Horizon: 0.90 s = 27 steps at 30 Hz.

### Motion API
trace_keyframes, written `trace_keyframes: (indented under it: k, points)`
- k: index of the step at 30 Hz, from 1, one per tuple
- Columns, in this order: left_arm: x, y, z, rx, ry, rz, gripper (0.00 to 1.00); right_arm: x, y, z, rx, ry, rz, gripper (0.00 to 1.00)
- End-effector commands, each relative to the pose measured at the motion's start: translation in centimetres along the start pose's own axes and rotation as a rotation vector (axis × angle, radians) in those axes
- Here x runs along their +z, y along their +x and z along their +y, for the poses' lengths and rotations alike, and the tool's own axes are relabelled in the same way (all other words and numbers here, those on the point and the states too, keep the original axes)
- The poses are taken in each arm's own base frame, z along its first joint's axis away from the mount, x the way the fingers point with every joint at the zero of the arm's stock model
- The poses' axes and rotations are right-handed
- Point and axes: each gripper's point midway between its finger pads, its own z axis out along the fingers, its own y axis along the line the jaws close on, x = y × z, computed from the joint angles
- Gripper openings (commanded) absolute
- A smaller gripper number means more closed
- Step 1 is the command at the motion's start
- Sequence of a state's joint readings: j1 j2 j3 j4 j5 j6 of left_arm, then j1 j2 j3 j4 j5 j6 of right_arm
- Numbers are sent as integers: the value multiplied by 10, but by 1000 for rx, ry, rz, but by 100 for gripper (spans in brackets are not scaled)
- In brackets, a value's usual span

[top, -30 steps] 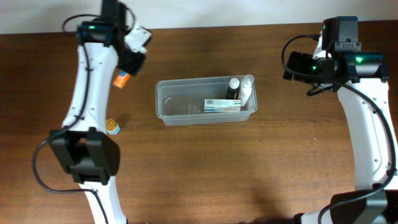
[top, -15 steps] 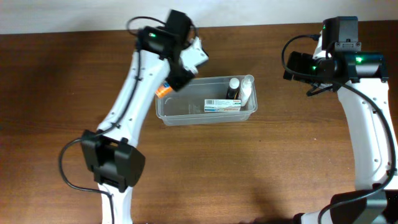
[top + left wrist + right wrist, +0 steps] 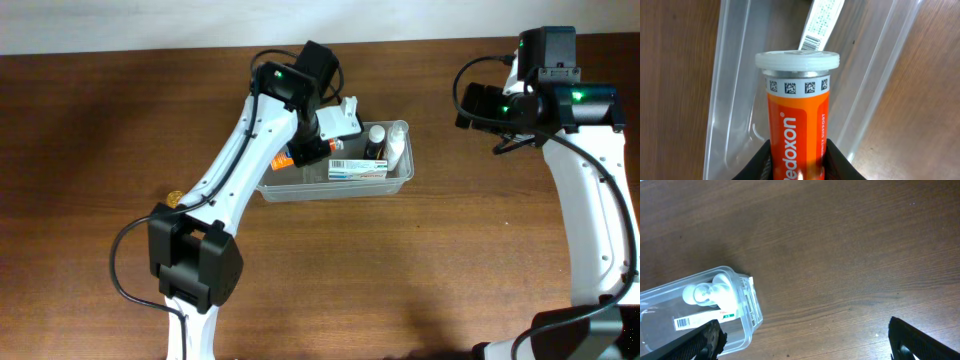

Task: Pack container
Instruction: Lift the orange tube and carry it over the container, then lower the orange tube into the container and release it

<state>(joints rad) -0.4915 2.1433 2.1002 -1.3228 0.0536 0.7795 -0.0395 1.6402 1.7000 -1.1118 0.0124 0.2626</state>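
Left pincer [image 3: 799, 162] clamped on one orange Redoxon tube [image 3: 797, 120], directly over the left end of the one clear container [image 3: 340, 192] lying mid-surface [image 3: 320, 280]. Right pincer [image 3: 804, 330] spread wide, gripping nothing, well apart beyond the container's right end. Inside, at that right end: one dark bottle [image 3: 375, 137], one white bottle [image 3: 398, 140], one flat carton [image 3: 357, 169]. On the surface beside the left arm: one small gold-topped item [image 3: 172, 199].
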Motion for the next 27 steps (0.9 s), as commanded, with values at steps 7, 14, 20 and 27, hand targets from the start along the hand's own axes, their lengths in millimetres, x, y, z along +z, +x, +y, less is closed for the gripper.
trace_keyframes:
  k: [7, 14, 20, 27]
  points:
    - [26, -18, 14, 182, -73, -88, 28, -1, -1, 1, 9, -5, -3, 98]
    - [37, -29, 35, 200, -161, -144, 33, -1, -1, 1, 9, -5, -3, 98]
    - [45, -26, 33, 200, -155, -139, 34, -1, -1, 1, 8, -5, -3, 98]
    - [52, -22, 29, 198, -141, -128, 34, -1, -1, 1, 8, -5, -3, 98]
